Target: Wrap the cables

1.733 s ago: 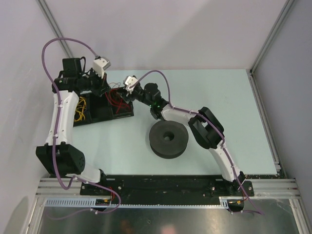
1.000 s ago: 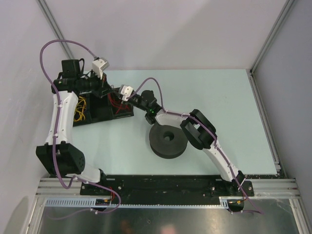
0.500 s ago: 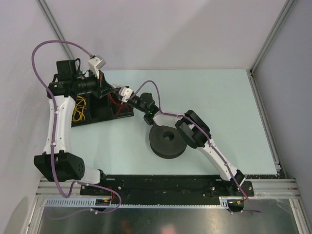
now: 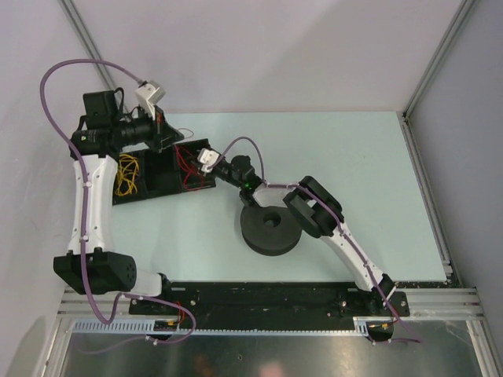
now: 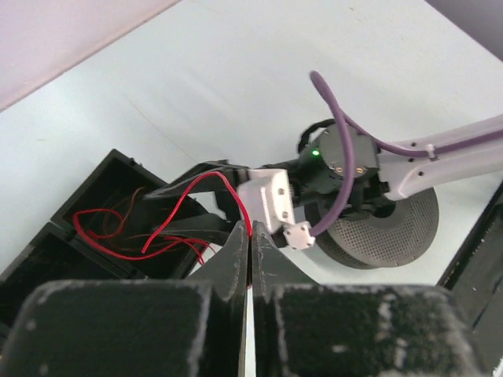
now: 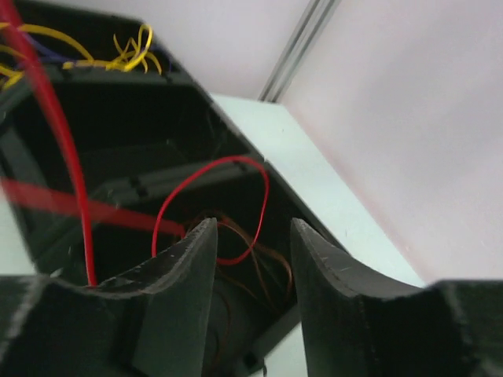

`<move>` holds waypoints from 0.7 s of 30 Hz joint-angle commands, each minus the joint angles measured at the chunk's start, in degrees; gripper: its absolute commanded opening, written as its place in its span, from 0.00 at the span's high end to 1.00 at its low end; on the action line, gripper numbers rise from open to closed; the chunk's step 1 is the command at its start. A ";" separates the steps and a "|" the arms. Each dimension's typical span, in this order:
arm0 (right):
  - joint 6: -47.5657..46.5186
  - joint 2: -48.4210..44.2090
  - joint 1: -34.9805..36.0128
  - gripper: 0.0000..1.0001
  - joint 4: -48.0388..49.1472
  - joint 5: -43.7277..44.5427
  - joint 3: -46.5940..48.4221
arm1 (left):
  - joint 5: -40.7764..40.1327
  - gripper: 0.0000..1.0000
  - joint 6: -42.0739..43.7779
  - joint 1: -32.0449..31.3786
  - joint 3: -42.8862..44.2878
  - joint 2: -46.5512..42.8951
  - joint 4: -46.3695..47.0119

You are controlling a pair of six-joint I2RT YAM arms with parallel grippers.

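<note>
The thin red cables [image 4: 186, 162] lie tangled in the right compartment of a black tray [image 4: 157, 185]. My left gripper [image 4: 170, 139] hovers over the tray's far edge. In the left wrist view it [image 5: 250, 229] is shut on one red strand [image 5: 200, 179] that rises out of the compartment. My right gripper [image 4: 194, 167] reaches into the same compartment. In the right wrist view it [image 6: 253, 236] is open, with a red loop [image 6: 266, 188] just beyond its fingertips and nothing between them. The dark grey round spool [image 4: 269, 228] lies flat on the table under the right arm.
Yellow wires [image 4: 126, 173] fill the tray's left compartment and show in the right wrist view [image 6: 134, 45]. The spool also shows in the left wrist view [image 5: 389, 236]. Walls stand close at the left and back. A black rail [image 4: 259, 294] runs along the near edge.
My left gripper has risen with the red strand. My right gripper has moved lower into the red-wire compartment.
</note>
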 commanded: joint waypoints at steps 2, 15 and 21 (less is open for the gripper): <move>-3.68 -13.95 -1.19 0.47 4.46 0.11 -10.00 | -7.69 1.00 -5.32 0.31 4.87 -0.40 2.46; 5.23 -26.96 -0.31 0.32 -5.74 -5.33 -14.09 | -9.58 1.00 -12.26 0.23 9.25 4.37 3.21; 10.42 -24.42 2.38 0.29 -11.86 -8.20 -5.32 | -8.02 1.00 -13.13 0.22 9.44 4.02 3.55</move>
